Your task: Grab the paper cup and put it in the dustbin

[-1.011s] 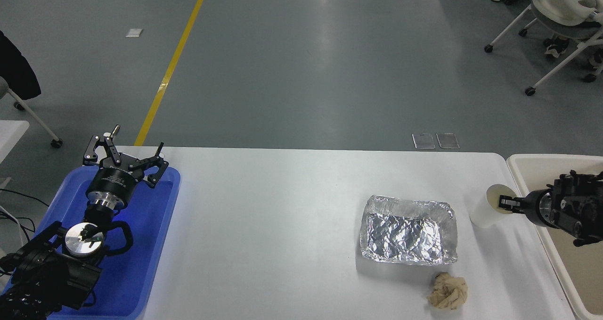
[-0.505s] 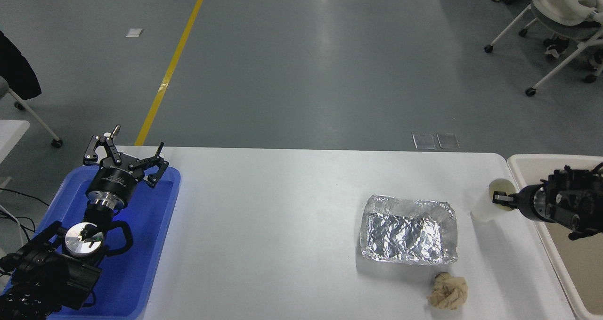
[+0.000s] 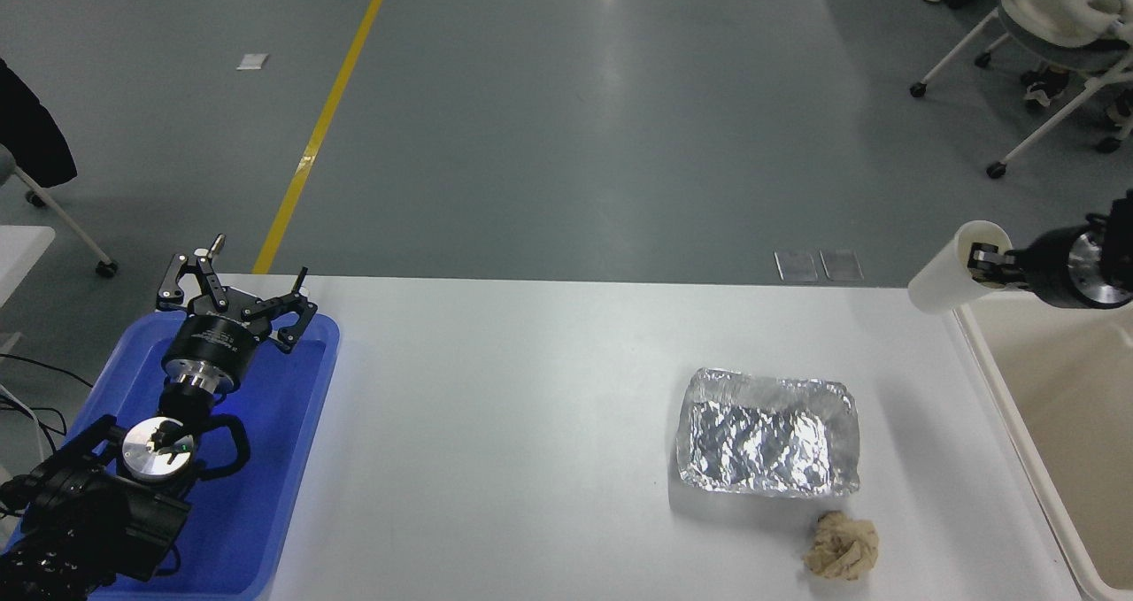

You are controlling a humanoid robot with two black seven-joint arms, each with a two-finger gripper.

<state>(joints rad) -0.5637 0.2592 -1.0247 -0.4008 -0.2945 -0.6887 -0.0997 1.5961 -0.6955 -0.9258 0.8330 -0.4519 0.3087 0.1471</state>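
My right gripper (image 3: 981, 258) is shut on the rim of the white paper cup (image 3: 944, 278) and holds it tilted in the air above the table's far right corner, beside the far-left corner of the cream-beige dustbin (image 3: 1009, 389). The dustbin stands at the table's right edge and runs out of the picture. My left gripper (image 3: 235, 287) is open and parked over the blue tray at the lower left.
A foil tray (image 3: 768, 433) lies right of the table's middle. A crumpled tan paper ball (image 3: 841, 545) lies in front of it. A blue plastic tray (image 3: 265, 459) sits at the left edge. Office chairs stand on the floor at the far right.
My right gripper has lifted the paper cup off the table and carried it up and to the right, toward the dustbin. The left arm has not moved.
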